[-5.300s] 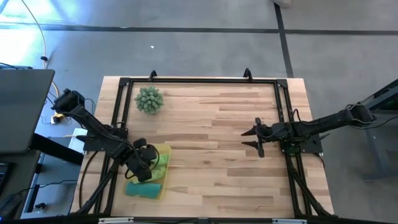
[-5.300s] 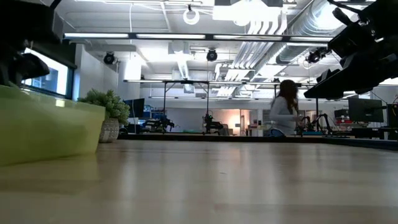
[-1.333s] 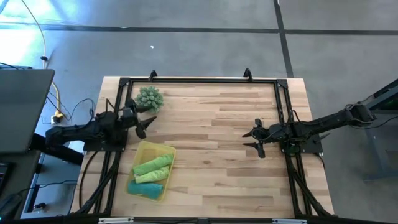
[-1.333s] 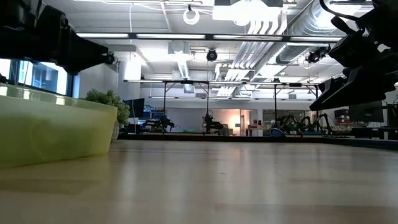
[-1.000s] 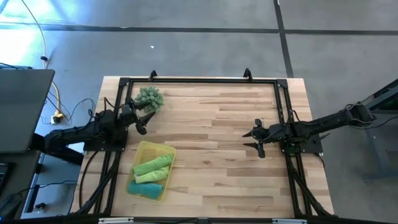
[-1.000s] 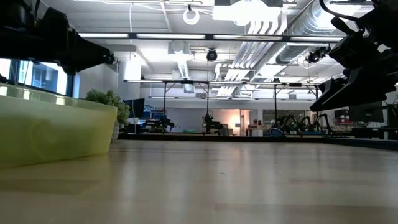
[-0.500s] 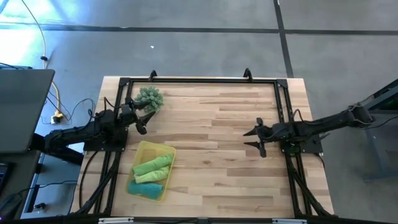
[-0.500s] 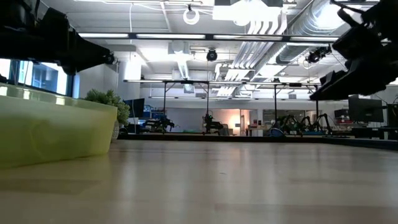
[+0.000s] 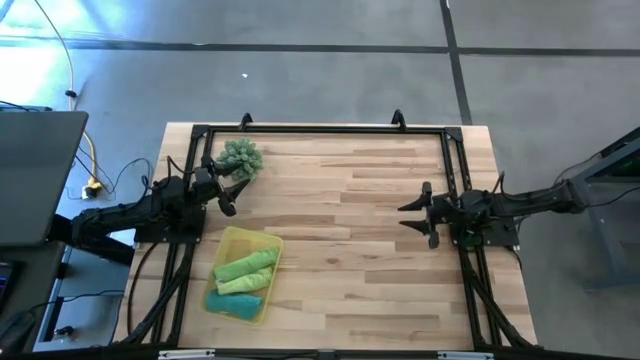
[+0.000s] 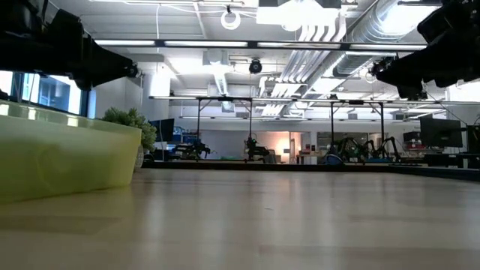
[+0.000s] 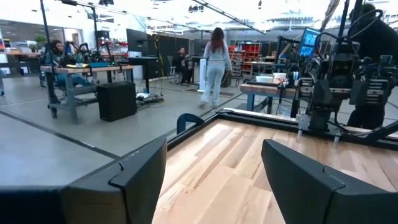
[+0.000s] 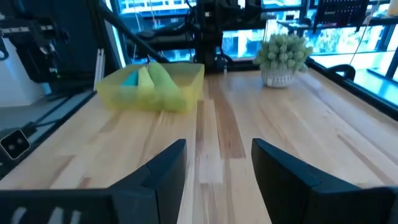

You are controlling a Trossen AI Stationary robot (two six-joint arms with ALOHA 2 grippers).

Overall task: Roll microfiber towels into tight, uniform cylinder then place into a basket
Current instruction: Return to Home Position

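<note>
While both arms hung over opposite sides of the table (image 9: 340, 270), we found the basket (image 9: 270, 243) resting near the near-left corner, set slightly askew to the table's edges. All three microfiber towels lay rolled inside it, side by side: the two lime-green towels (image 9: 245, 267) toward the basket's far end and the teal towel (image 9: 231, 304) at the end closest to the table's near edge. The left claw (image 9: 226, 196) hovered just inside the left edge, between the basket and the spiky pale-green ball (image 9: 240, 158), which stood toward the far-left corner; the claw touched neither. Its own wrist view showed its two fingers (image 11: 144, 177) spread well apart with only bare table between them, so we judged that it gripped nothing. The right claw (image 9: 421, 216) hovered just inside the right edge, about midway along it and well apart from the basket. From above, its two fingers splayed away from each other, and in its wrist view nothing sat between them. From that wrist we looked across bare planks to the basket and to the ball, which stood in a small pale pot (image 12: 278, 78). Out in the room beyond the table, a person (image 11: 214, 62) stood with their back to us.
</note>
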